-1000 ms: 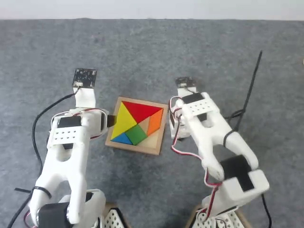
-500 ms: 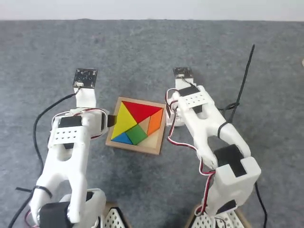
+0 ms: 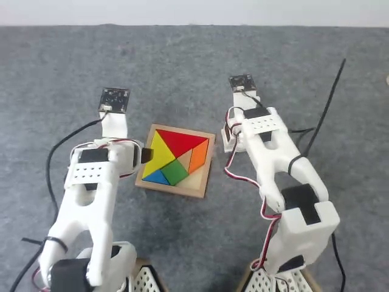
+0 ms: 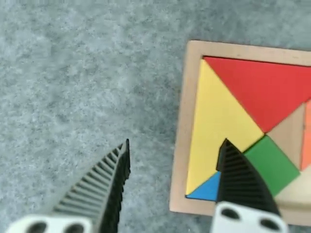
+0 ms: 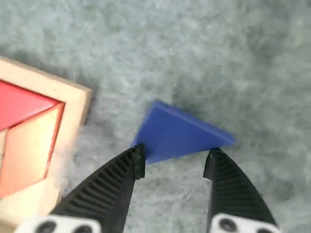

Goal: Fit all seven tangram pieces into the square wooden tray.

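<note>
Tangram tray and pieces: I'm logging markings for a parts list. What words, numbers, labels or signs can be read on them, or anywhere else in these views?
None can be read.
The wooden tray, the coloured pieces in it and the blue triangle on the carpet carry no print.
The small circuit boards on the arms' wrists are too small to read.

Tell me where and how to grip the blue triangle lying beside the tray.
Pinch the blue triangle by its thin side edges, coming straight down from above: it lies flat on the carpet, apart from the tray, so no face is graspable. The right gripper, open astride it, looks well placed.
</note>
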You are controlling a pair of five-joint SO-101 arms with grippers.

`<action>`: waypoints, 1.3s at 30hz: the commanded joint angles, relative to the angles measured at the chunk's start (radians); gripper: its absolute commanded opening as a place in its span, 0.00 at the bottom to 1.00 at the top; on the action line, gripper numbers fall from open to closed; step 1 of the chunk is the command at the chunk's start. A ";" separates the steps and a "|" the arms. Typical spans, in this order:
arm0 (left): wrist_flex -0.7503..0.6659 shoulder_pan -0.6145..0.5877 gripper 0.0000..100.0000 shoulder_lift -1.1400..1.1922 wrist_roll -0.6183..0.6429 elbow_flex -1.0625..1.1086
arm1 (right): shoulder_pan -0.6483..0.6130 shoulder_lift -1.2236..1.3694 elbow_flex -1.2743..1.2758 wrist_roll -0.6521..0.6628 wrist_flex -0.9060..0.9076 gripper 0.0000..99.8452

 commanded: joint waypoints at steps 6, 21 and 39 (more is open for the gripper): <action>-0.015 0.008 0.28 -0.009 -0.011 0.005 | 0.005 -0.059 -0.052 0.031 -0.125 0.22; -0.015 0.008 0.28 -0.009 -0.041 0.005 | 0.007 0.177 -0.141 -0.554 -0.081 0.22; -0.018 0.008 0.28 -0.003 -0.043 0.005 | 0.036 0.166 -0.167 -0.585 0.038 0.04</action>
